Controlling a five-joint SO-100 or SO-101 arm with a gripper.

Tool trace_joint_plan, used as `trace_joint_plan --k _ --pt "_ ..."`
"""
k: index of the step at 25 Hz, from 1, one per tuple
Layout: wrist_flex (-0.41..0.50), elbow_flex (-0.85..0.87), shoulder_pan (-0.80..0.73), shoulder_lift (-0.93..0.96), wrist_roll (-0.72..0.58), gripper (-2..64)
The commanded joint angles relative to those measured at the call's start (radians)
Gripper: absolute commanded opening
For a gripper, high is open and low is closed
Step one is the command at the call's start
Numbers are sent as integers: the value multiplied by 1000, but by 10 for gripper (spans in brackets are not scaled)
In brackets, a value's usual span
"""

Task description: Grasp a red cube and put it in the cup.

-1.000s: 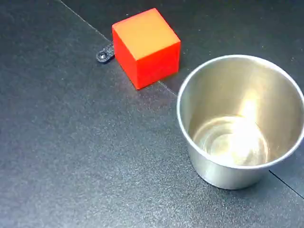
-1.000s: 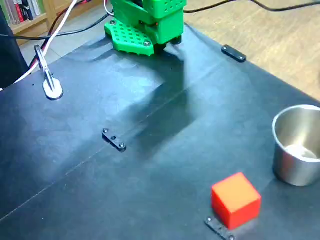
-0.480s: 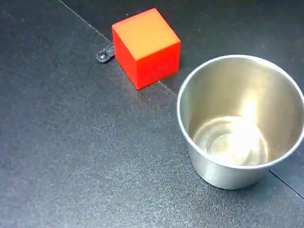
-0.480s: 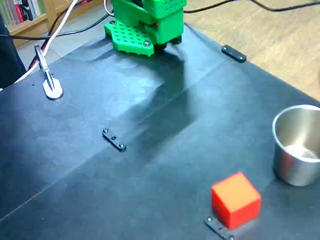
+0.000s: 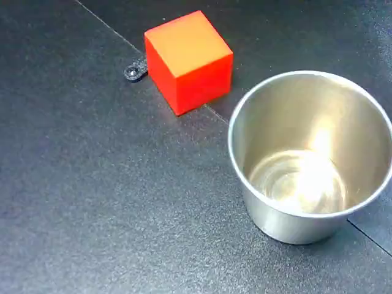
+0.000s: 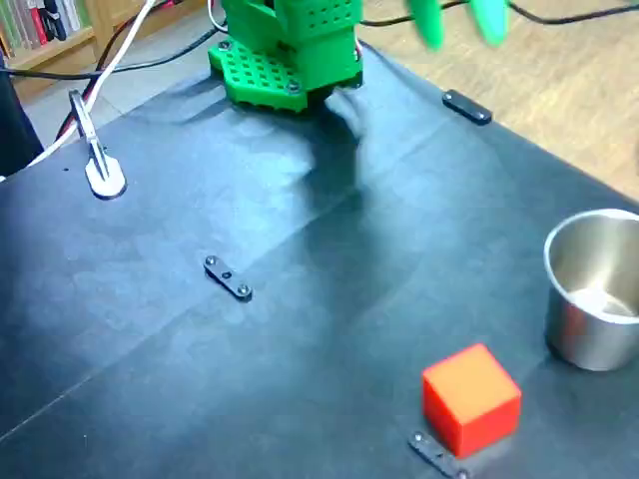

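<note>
Your gripper [image 6: 459, 18] shows only as two blurred green fingertips at the top edge of a fixed view, spread apart and holding nothing. From there the red cube [image 6: 471, 397] lies well apart, at the near edge of the black table [image 6: 200, 349], so your reach runs down across the mat. The cube sits free and square-on beside a small black clip [image 5: 135, 71]. The empty cup [image 5: 309, 156] stands upright just beside it, not touching.
</note>
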Motion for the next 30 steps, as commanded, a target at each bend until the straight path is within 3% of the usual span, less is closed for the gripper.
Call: trace_joint_plan --k 1,4,11,18,30 --pt "-109 -12 51 -91 -9 373" --pt "-161 -25 75 -210 -11 373" --pt "-135 -284 64 -522 -37 382" --pt "78 -420 67 -739 -232 383" --pt "89 -597 61 -919 -238 384"
